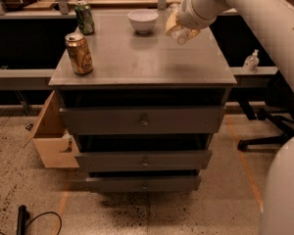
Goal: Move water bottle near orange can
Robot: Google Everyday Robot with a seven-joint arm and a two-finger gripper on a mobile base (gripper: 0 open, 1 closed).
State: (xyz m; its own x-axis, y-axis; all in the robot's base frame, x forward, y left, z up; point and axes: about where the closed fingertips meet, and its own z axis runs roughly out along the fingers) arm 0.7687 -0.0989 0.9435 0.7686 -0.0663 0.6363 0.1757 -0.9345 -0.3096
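Observation:
The orange can (79, 54) stands upright at the front left of the grey cabinet top (147, 62). My gripper (178, 27) is over the back right part of the top, to the right of the white bowl. It is shut on the water bottle (180, 34), a small clear bottle held tilted a little above the surface, partly hidden by the gripper. The bottle is far to the right of the orange can.
A green can (84, 17) stands at the back left. A white bowl (143, 20) sits at the back middle. A small white spray bottle (251, 61) stands on a ledge to the right. An open cardboard box stands at the cabinet's left (51, 136).

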